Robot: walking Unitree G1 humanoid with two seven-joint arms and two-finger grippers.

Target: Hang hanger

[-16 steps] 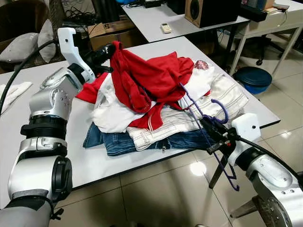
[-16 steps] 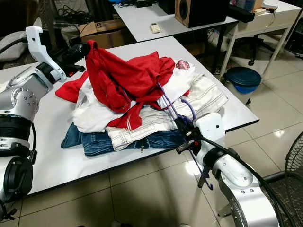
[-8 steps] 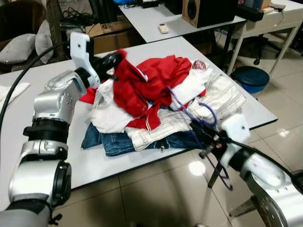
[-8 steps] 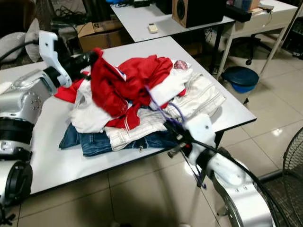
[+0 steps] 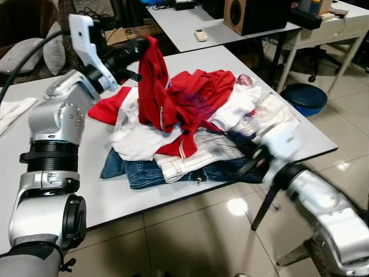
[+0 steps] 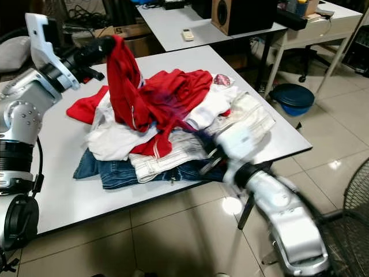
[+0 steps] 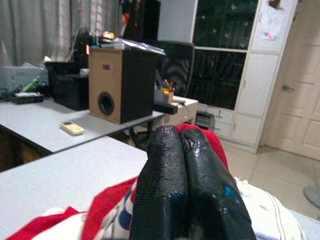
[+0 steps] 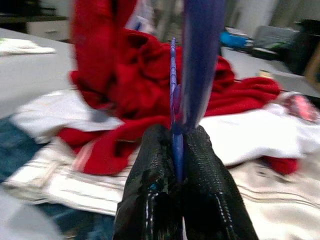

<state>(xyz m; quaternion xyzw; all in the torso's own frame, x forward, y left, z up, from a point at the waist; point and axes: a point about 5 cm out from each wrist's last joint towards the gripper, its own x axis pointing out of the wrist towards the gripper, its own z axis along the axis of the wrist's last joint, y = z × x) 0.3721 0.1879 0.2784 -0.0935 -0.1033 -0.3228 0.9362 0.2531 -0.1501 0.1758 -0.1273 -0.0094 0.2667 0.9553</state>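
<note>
My left gripper [image 5: 140, 47] is shut on a red garment [image 5: 154, 86] and holds it up above the pile of clothes on the white table [image 5: 69, 190]. In the left wrist view, red cloth [image 7: 216, 146] shows just behind the closed fingertips. My right gripper [image 5: 247, 154], blurred with motion, sits at the pile's near right edge, shut on a purple hanger [image 8: 199, 60]. The hanger reaches over the red garment [image 8: 130, 85] as a purple smear [image 6: 173, 108]. Under the red cloth lie a white shirt [image 5: 134, 139], striped white trousers [image 5: 193, 157] and jeans [image 5: 131, 172].
Behind stands a second table [image 5: 190, 20] with a remote [image 5: 201, 35] and a wooden speaker [image 5: 253, 14]. A blue bin [image 5: 305, 95] sits on the tiled floor to the right. A fan's wire cage [image 6: 356, 196] is at the right edge, and a cardboard box [image 5: 130, 34] stands behind the table.
My left gripper has lifted the red garment higher. My right arm has swung in towards the pile, carrying the purple hanger from beside the table edge to over the clothes.
</note>
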